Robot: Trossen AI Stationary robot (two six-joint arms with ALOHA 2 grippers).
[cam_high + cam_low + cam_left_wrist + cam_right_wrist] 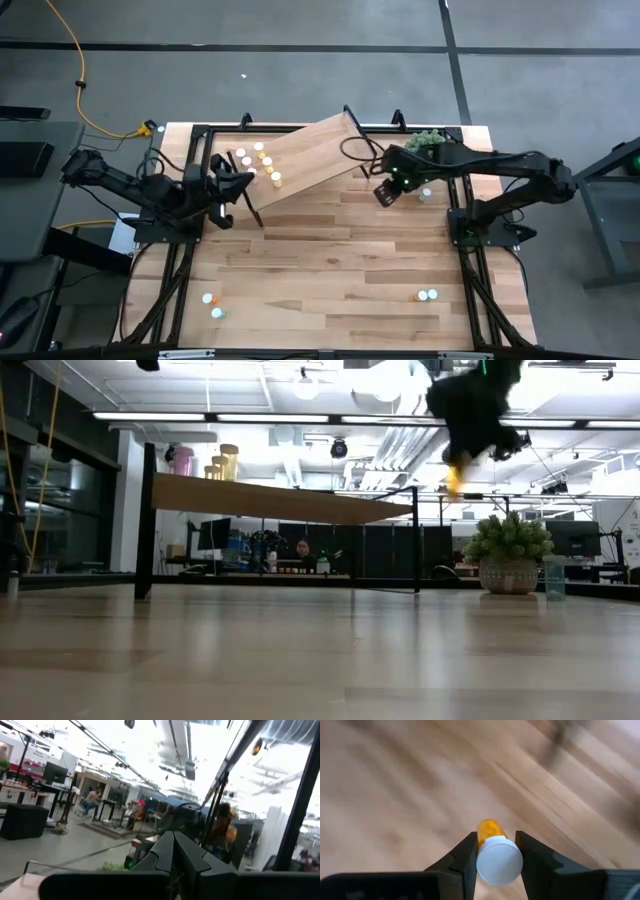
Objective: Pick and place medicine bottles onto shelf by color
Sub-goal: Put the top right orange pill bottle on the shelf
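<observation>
An orange medicine bottle (489, 827) with a white cap is between the fingers of my right gripper (495, 842), high above the table right of the shelf (305, 160). In the low view the bottle (455, 480) hangs under the gripper (462, 455). The shelf is a light-wood plank on black legs. Several bottles (262, 163) stand at its left end. My left gripper (243, 184) is shut and holds nothing, raised beside the shelf's left end. A teal bottle (427, 193) stands on the table under my right arm. My right gripper pinches the orange bottle at its white cap (482, 862) between the two fingers. The fingers slant down from above and lie along the bottle. Its orange body sticks out past the fingertips. The bottle is lifted clear of the table.
A green plant in a pot (425, 140) stands at the table's far right, close to my right arm. Two bottles (212, 305) stand near the front left and another pair (427, 295) near the front right. The middle of the wooden tabletop (330, 250) is bare.
</observation>
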